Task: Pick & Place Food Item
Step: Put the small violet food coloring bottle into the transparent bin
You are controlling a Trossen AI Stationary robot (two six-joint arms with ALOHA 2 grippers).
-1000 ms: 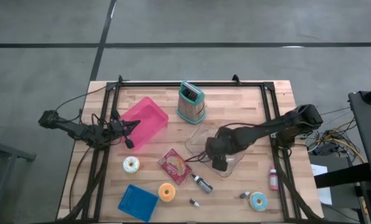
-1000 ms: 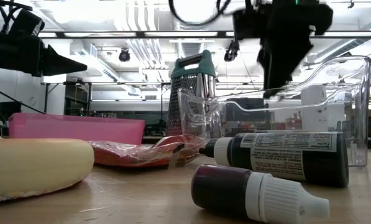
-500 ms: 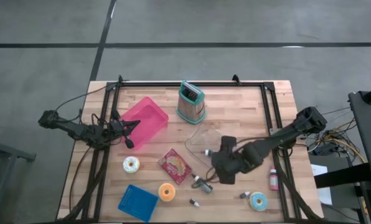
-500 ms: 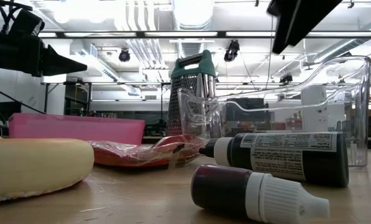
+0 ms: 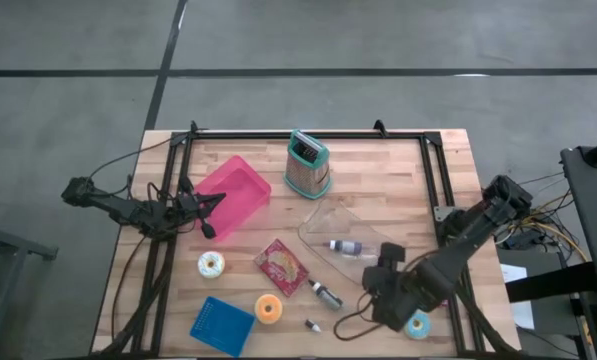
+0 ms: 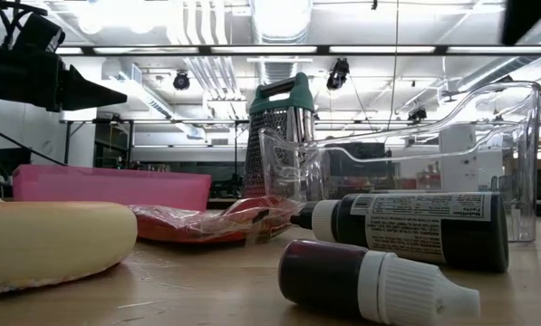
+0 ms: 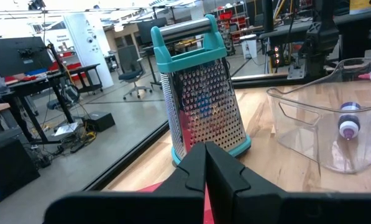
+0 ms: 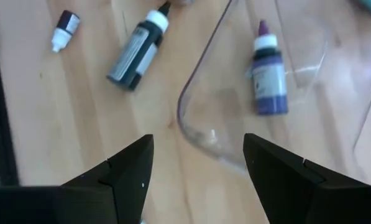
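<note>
Bare wood lies between the clear tub [image 5: 340, 232] and the pink bin [image 5: 233, 196]; the grater [image 5: 307, 163] blocks the far side.

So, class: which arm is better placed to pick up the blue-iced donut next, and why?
Right: its open end effector hovers beside the blue-iced donut; the left end effector waits at the pink bin.

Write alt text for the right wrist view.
The right gripper, fingers open, hangs over a wooden table, above the rim of a clear plastic container with a purple-capped dropper bottle lying inside. Outside the container lie a dark bottle with a white cap and a small white-capped bottle.
</note>
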